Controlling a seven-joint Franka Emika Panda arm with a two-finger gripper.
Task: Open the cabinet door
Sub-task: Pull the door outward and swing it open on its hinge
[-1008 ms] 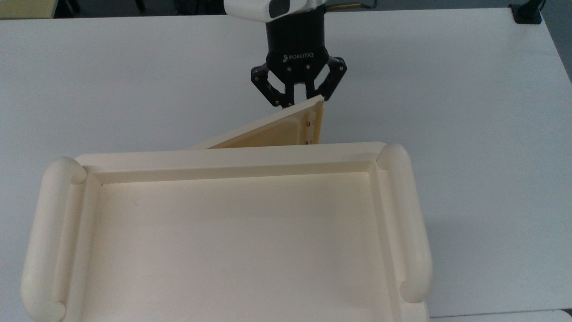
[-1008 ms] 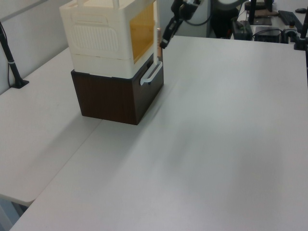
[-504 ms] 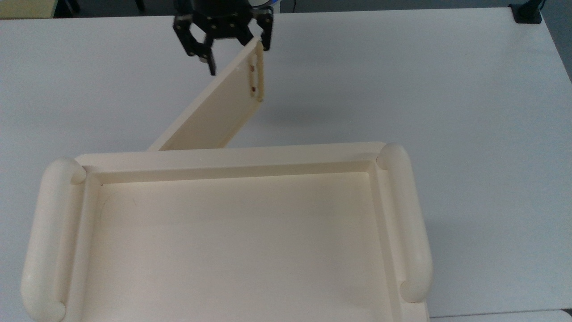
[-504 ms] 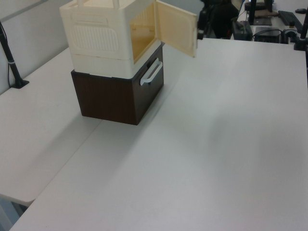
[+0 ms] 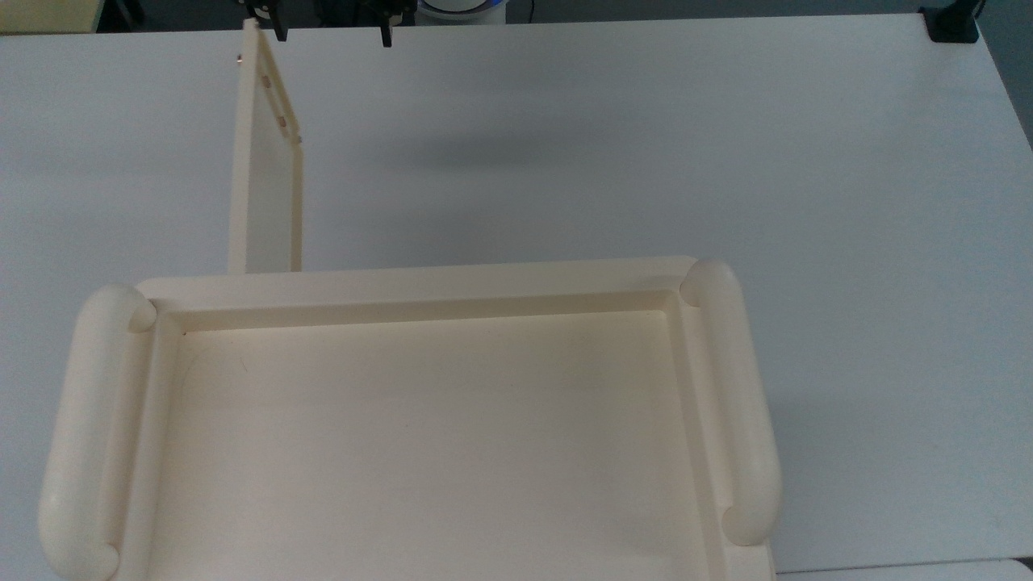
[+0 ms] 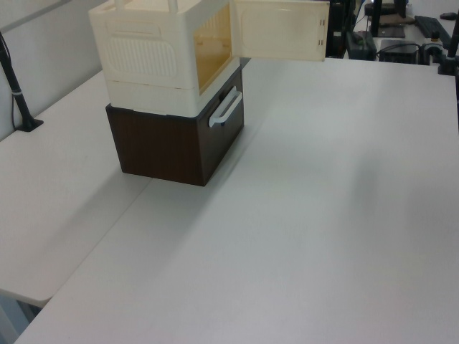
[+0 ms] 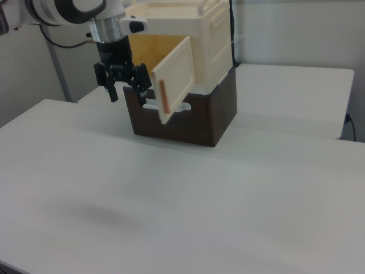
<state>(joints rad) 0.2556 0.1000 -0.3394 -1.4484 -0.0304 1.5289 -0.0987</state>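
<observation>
Jaws: spread wide, holding nothing; in the top view both fingertips poke in at the upper edge, well apart from each other.
Gripper: black, pointing down, hanging just beside the free edge of the cabinet door on the right view's left; whether a finger touches the door edge cannot be told.
Change, gripper: half a second ago it sat lower in the top view, straddling the door's far corner; now it has slid toward the top view's upper left.
Change, door: a second ago barely ajar, half a second ago about halfway; now swung out roughly square to the cabinet front, edge-on in the top view.
Arm: white wrist and last link come in from the right view's upper left, wrist vertical over the table.
Door: hinged at the cabinet's front corner, standing out over the table; brownish studs near its free edge; broadside in the left view.
Cabinet: cream, on a dark brown box with a pale handle; interior yellowish; recessed top with rounded bars on both short sides.
</observation>
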